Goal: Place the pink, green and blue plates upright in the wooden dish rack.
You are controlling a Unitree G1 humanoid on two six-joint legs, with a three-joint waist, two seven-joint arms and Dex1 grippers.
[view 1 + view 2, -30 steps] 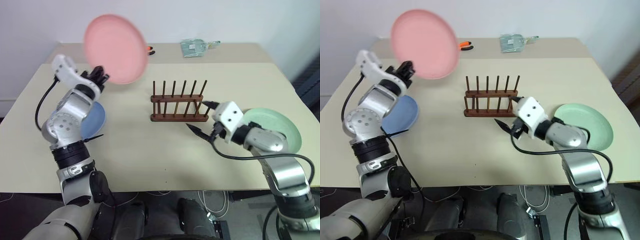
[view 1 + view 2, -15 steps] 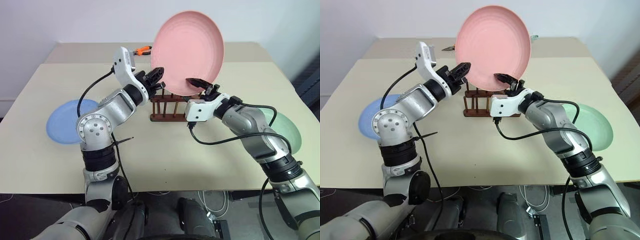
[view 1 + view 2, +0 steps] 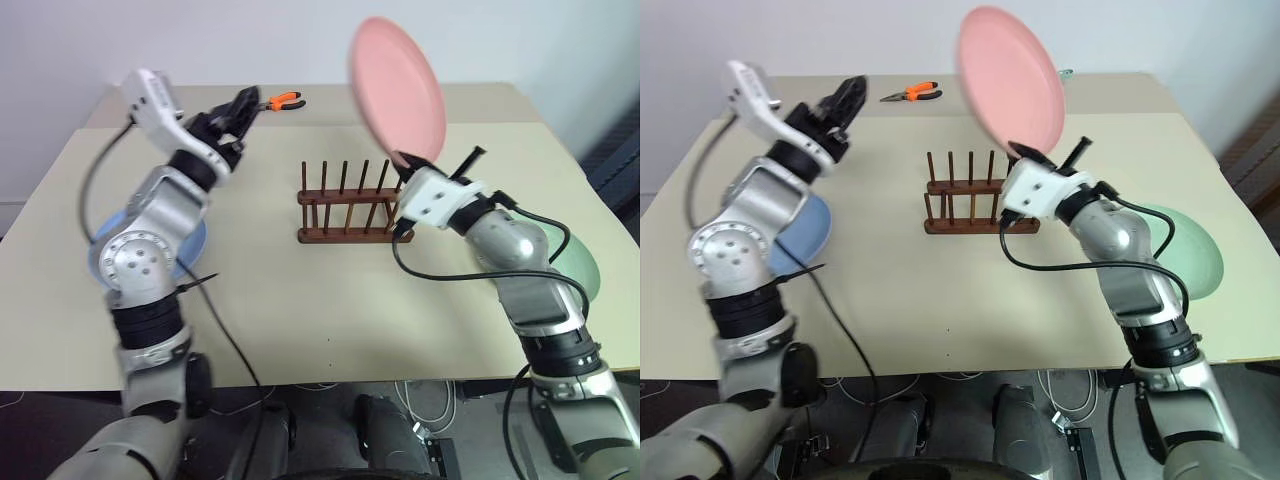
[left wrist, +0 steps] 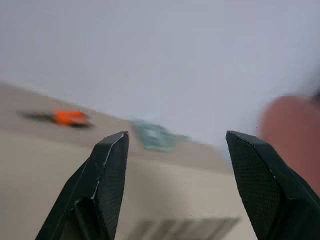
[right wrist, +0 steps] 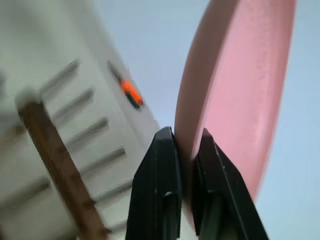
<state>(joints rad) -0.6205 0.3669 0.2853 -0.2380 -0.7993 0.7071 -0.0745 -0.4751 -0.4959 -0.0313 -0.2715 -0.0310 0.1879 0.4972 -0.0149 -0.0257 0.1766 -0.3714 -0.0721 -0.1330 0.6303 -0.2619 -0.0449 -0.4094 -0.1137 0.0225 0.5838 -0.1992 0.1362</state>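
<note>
The pink plate (image 3: 398, 88) stands up in the air above the right end of the wooden dish rack (image 3: 345, 210), held by its lower rim in my right gripper (image 3: 412, 160), which is shut on it; the right wrist view shows the rim of the pink plate (image 5: 235, 80) pinched between the fingers (image 5: 160, 170). My left gripper (image 3: 243, 104) is open and empty, raised over the table's back left. The blue plate (image 3: 190, 245) lies flat at the left, mostly behind my left arm. Flat on the table at the right edge is the green plate (image 3: 576, 262).
Orange-handled pliers (image 3: 282, 100) lie at the back of the table, near my left gripper. A greenish packet (image 4: 155, 136) rests at the table's far edge. Bare tabletop (image 3: 330, 300) spreads in front of the rack.
My left gripper has let go of the pink plate, opened and swung back to the left. My right gripper has shut on the plate's rim and now carries it alone, turned edge-on over the rack.
</note>
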